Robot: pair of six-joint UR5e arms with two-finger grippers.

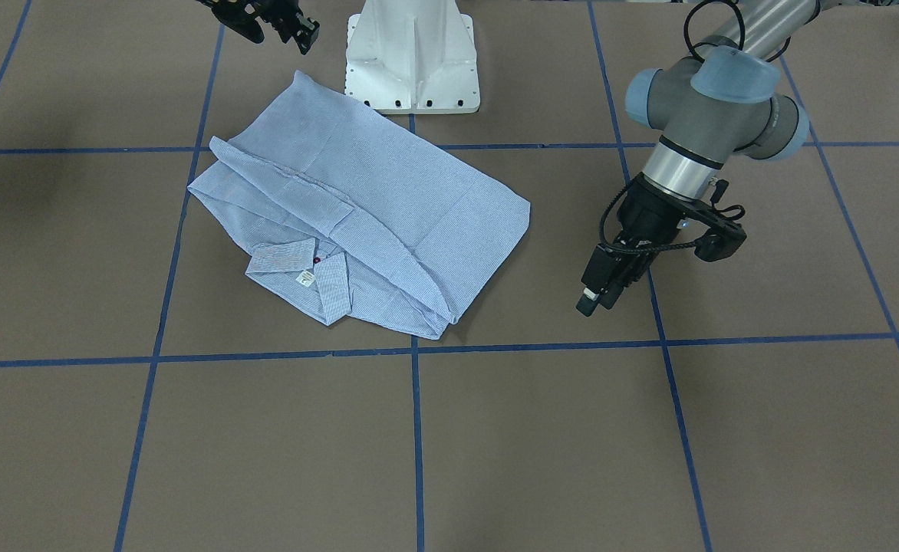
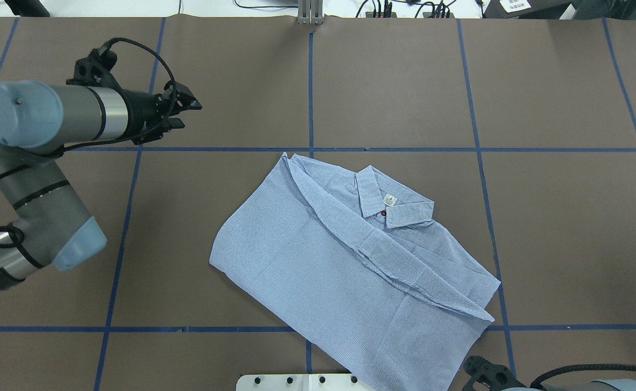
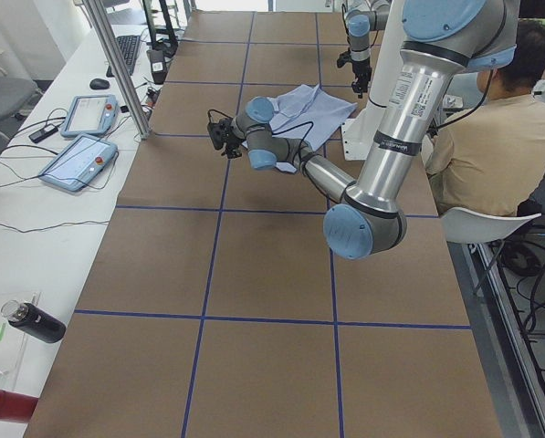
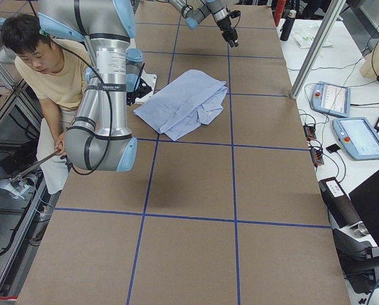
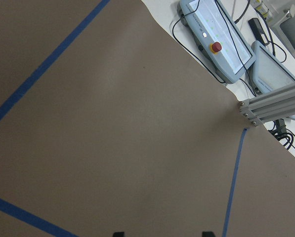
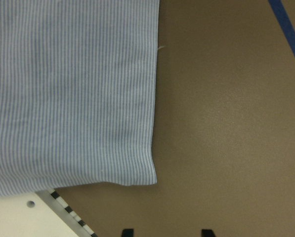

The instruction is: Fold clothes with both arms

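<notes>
The light blue pinstriped shirt (image 1: 388,192) (image 2: 345,271) lies folded on the brown table, collar and white neck label (image 2: 389,200) facing up. My left gripper (image 1: 597,299) (image 2: 185,113) hovers open over bare table, well off the shirt's side edge; its wrist view shows only table between the fingertips (image 5: 118,233). My right gripper (image 1: 281,34) (image 2: 478,370) is open near the pedestal, just above the shirt's hem corner (image 6: 137,173), with nothing in it. Both arms are clear of the cloth.
The white pedestal base (image 1: 411,61) touches the shirt's near edge. Blue tape lines (image 2: 311,98) grid the table. A person (image 3: 500,137) sits behind the robot. Teach pendants (image 3: 89,114) and an aluminium post (image 3: 117,64) stand along the far table edge.
</notes>
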